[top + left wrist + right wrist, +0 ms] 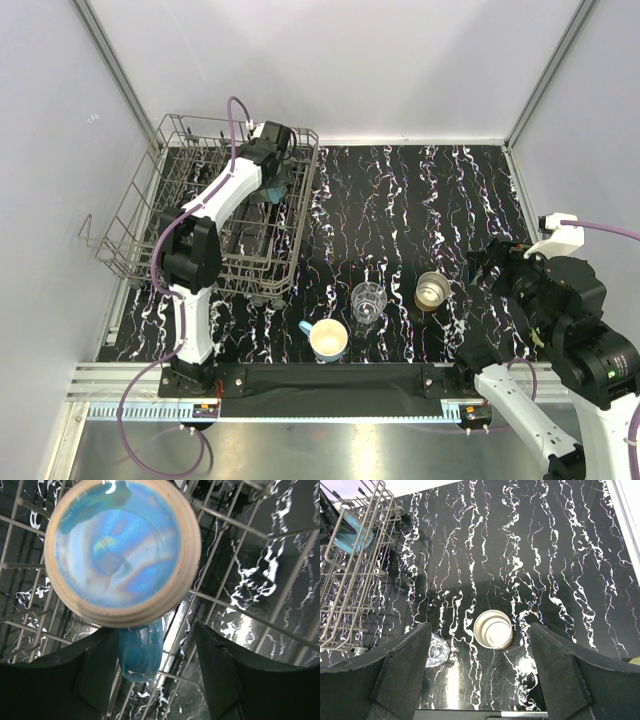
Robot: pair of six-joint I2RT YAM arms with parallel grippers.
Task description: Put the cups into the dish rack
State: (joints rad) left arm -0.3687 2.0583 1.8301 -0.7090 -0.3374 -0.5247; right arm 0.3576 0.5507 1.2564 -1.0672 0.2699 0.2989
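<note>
The grey wire dish rack (135,225) stands at the back left. My left gripper (272,172) reaches down into its right end. In the left wrist view a teal-blue mug (120,545) rests bottom up on the rack wires (245,611). Its handle (141,652) lies between my open jaws, next to the left finger (95,675) and well apart from the right one. A light-blue mug with a cream inside (328,340), a clear glass tumbler (368,301) and a metal cup (432,291) stand on the table. My right gripper (480,627) hangs open above the metal cup (493,629).
The table top is black marble with white veins (400,200). White walls close it in at the back and both sides. The tumbler (438,650) shows beside my right gripper's left finger. The rack (350,580) with the teal-blue mug (352,536) fills that view's upper left.
</note>
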